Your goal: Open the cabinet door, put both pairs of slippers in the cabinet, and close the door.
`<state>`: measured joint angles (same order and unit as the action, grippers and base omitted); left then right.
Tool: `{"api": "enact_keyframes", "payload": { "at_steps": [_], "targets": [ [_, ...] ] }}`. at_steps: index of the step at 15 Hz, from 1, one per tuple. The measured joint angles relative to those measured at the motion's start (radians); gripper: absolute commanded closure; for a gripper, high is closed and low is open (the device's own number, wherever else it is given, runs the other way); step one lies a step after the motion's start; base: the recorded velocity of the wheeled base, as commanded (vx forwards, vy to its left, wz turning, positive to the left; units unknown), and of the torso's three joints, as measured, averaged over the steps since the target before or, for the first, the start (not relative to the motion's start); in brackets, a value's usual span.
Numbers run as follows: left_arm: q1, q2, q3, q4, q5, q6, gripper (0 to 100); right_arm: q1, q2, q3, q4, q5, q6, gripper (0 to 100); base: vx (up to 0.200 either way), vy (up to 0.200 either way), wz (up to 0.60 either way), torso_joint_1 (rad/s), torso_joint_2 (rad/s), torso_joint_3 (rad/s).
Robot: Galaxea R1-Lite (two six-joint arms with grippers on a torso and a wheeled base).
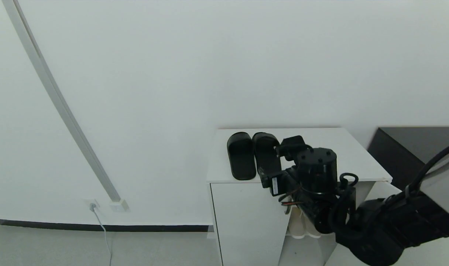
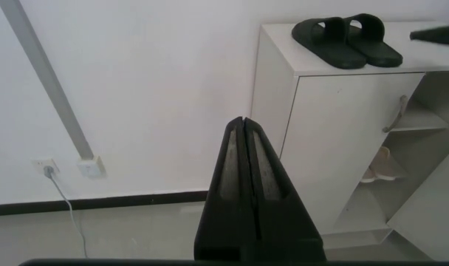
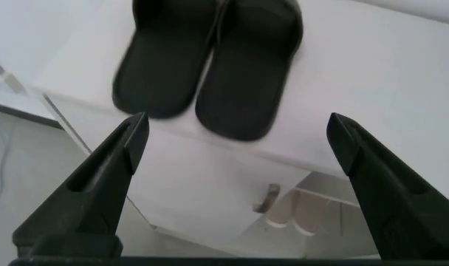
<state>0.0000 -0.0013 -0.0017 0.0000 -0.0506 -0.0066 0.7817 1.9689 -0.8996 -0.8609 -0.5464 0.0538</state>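
A pair of black slippers (image 1: 252, 155) lies side by side on top of the white cabinet (image 1: 350, 155). My right gripper (image 1: 276, 162) hangs open just in front of and above them, its fingers (image 3: 114, 177) spread narrower than the pair (image 3: 210, 59). The cabinet's right side stands open, and a pair of white slippers (image 1: 302, 225) sits on a shelf inside (image 3: 295, 210). Its left door (image 1: 246, 218) is closed. My left gripper (image 2: 243, 170) is shut on nothing, low and well to the left of the cabinet (image 2: 335, 148).
A black piece of furniture (image 1: 412, 144) stands to the right of the cabinet. A wall socket with a white cable (image 1: 93, 205) and a slanted conduit (image 1: 62, 107) are on the wall to the left. Bare floor lies before the cabinet.
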Motion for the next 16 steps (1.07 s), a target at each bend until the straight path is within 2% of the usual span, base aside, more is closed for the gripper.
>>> {"api": "enact_keyframes", "payload": {
  "at_steps": [2,4,9,12,16],
  "targets": [
    [0.000,0.000,0.000,0.000,0.000,0.001,100,0.005,-0.027,-0.131,0.232,0.000,0.111,0,0.000,0.000,0.00,0.000,0.00,0.000],
    [0.000,0.000,0.000,0.000,0.000,0.001,100,0.034,-0.041,-0.208,0.334,-0.001,0.186,0,0.000,0.000,0.00,0.000,0.00,0.000],
    [0.000,0.000,0.000,0.000,0.000,-0.002,100,0.075,-0.031,-0.193,0.341,-0.009,0.208,0,0.000,0.000,0.00,0.000,0.00,0.000],
    [0.000,0.000,0.000,0.000,0.000,-0.002,100,0.067,0.010,-0.183,0.335,-0.054,0.227,0,0.200,0.000,0.00,-0.001,0.00,0.001],
    [0.000,0.000,0.000,0.000,0.000,-0.002,100,0.054,0.089,-0.183,0.254,-0.075,0.229,0,0.200,0.000,0.00,0.005,0.00,0.002]
  ]
}}
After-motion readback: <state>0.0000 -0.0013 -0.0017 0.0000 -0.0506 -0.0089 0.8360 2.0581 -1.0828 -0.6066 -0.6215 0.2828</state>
